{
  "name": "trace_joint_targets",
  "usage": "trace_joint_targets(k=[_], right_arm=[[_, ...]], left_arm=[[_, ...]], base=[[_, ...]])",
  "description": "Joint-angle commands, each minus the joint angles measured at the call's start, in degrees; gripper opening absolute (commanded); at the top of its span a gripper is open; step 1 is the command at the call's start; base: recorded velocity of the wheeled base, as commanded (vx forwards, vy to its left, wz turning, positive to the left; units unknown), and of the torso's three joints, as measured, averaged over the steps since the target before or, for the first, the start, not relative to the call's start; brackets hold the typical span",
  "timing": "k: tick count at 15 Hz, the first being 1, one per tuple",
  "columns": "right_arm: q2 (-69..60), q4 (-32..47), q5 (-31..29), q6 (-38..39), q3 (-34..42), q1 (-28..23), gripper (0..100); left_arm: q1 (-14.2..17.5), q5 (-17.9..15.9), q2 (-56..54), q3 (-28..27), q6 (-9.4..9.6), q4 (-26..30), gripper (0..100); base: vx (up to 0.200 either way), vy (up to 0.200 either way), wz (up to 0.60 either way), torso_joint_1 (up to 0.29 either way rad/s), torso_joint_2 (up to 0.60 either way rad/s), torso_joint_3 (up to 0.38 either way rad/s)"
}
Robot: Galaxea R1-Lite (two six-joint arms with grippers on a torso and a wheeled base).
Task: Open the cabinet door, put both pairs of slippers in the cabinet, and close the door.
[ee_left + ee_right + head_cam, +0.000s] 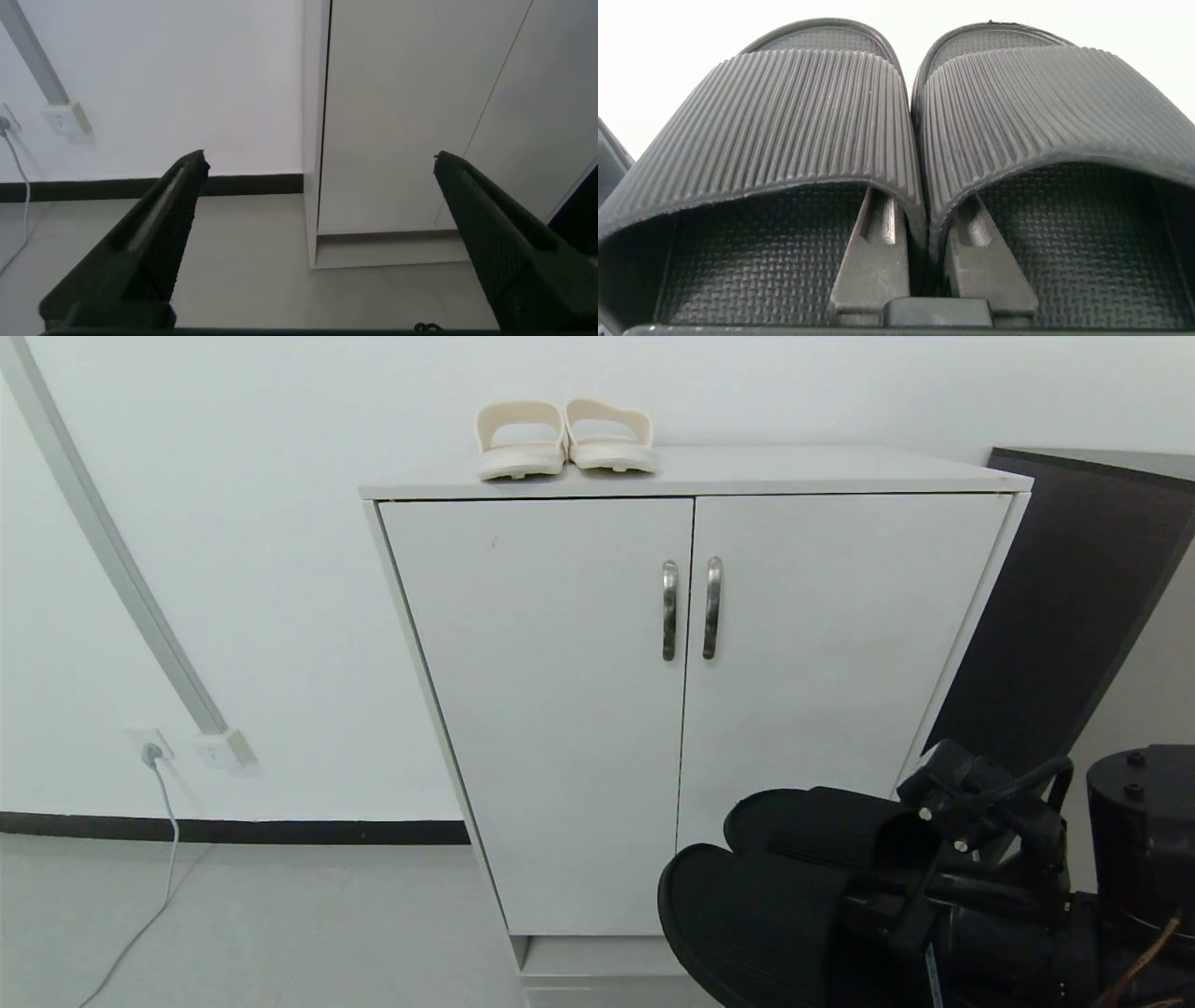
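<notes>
The white cabinet point(560, 709) stands in the middle of the head view; its surface is smooth and matt, with a flat top board; both doors are closed, and the thin gap between them runs straight down. Two slim, curved metal handles point(669, 610) sit upright just beside this gap, one on each door; they are shiny.

On the top board, at the upper middle of the frame, lies the pair of cream slippers point(521, 460); they are side by side and touching, with thick soles and wide, smooth arched straps.

At the lower right of the head view the black slippers point(775, 887) are held before the right door; their soles are rounded and dark. In the right wrist view their broad straps show fine ribs, and the footbeds have a small grid pattern. The right gripper point(926, 280) is closed on this pair; one finger point(873, 257) goes under each strap, and they press the two inner walls together.

The left gripper point(320, 161) is wide open and holds nothing; its fingers point(159, 233) are black with a rough, dotted surface; beyond them are the cabinet's lower corner and the grey floor point(243, 243).

On the wall at the left of the head view a grey conduit point(112, 551) runs slanting down to a small box; a socket point(147, 744) beside it has a grey cable point(159, 868) hanging to the floor; a dark panel point(1074, 607) stands at the right of the cabinet.
</notes>
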Motion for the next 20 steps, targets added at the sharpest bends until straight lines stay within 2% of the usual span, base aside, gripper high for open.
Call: trace_joint_targets(k=[1, 7, 8, 10, 12, 13, 14, 15, 17, 18, 19, 20], right_arm=[[0.01, -0.07, 0.01, -0.24, 0.17, 0.04, 0], [-0.08, -0.07, 0.01, -0.33, 0.53, 0.04, 0], [-0.08, -0.16, 0.01, -0.24, 0.53, 0.04, 0], [-0.08, -0.16, 0.01, -0.24, 0.70, -0.05, 0], [-0.08, -0.95, 0.10, -0.33, 0.97, -0.05, 0], [-0.08, -1.83, 0.10, -0.24, 1.58, -0.05, 0], [0.01, -2.89, 0.10, -0.24, 1.93, -0.05, 0], [0.09, -3.68, 0.10, -0.24, 2.28, -0.05, 0], [0.18, -3.76, 0.10, -0.24, 2.28, -0.05, 0], [0.18, -3.76, 0.10, -0.24, 2.28, -0.05, 0], [0.18, -3.76, 0.10, -0.24, 2.28, -0.05, 0], [0.18, -3.76, 0.19, -0.24, 2.28, -0.05, 0]], left_arm=[[0.02, -0.04, 0.07, 0.01, 0.75, -0.01, 100], [-0.07, -0.21, 4.56, -0.34, 1.54, -0.09, 100], [-0.42, -1.18, 7.10, -1.22, 1.54, -0.18, 100], [-0.77, -6.01, 15.01, -9.66, -2.68, -0.36, 100], [-0.95, -17.35, 26.18, -15.72, -3.03, -0.53, 100], [-1.04, -22.19, 30.57, -16.95, -3.03, -1.59, 100], [-1.13, -25.53, 34.88, -17.48, -3.12, -4.14, 100], [-2.18, -27.37, 40.85, -18.01, -3.30, -9.68, 100], [-7.01, -27.20, 48.59, -18.89, -4.70, -19.17, 100], [-11.85, -25.26, 52.46, -21.08, -6.81, -22.86, 100], [-14.48, -24.03, 53.95, -22.75, -7.60, -22.95, 100], [-19.85, -21.75, 57.38, -26.18, -9.01, -23.21, 100]], base=[[0.000, 0.000, 0.00, -0.002, 0.20, 0.198], [0.000, 0.000, 0.00, 0.000, 0.03, 0.025], [0.000, 0.000, 0.00, 0.000, 0.00, 0.000], [0.000, 0.000, 0.00, 0.000, 0.00, 0.000], [0.000, 0.000, 0.00, 0.000, 0.00, 0.000], [0.000, 0.000, 0.00, 0.000, 0.00, 0.000], [0.000, 0.000, 0.00, 0.000, 0.00, 0.000], [0.000, 0.000, 0.00, 0.000, 0.00, 0.000], [0.000, 0.000, 0.00, 0.000, 0.00, 0.000], [0.000, 0.000, 0.00, 0.000, 0.00, 0.000], [0.000, 0.000, 0.00, 0.000, 0.00, 0.000], [0.000, 0.000, 0.00, 0.000, 0.00, 0.000]])
